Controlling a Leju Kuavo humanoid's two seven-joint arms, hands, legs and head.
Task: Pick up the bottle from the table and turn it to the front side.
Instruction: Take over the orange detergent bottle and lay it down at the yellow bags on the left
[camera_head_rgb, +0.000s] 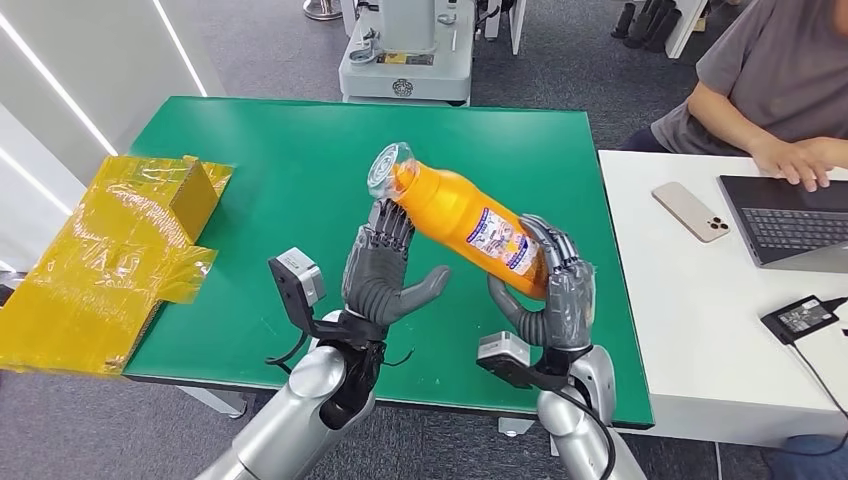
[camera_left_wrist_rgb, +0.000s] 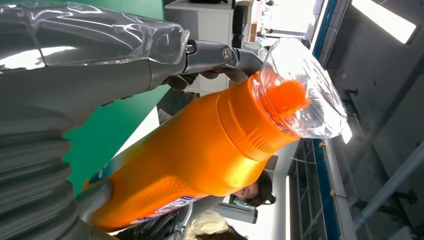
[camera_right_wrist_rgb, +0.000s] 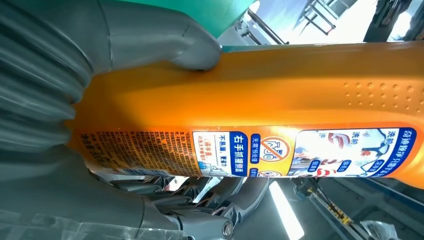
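Orange bottle held above the table

Orange bottle (camera_head_rgb: 462, 217) hangs tilted over the green table (camera_head_rgb: 280, 150), clear cap (camera_head_rgb: 388, 168) up and away from the robot. Right hand (camera_head_rgb: 555, 290) grasps its lower end, fingers and thumb wrapped around it. Left hand (camera_head_rgb: 385, 270) is spread, fingertips (camera_head_rgb: 392, 215) touching the bottle near its neck.

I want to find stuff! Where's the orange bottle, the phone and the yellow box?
bottle (camera_head_rgb: 455, 212): head view, on its orange body above the label.
phone (camera_head_rgb: 690, 211): head view, on the middle of its back.
yellow box (camera_head_rgb: 192, 190): head view, on its front face.
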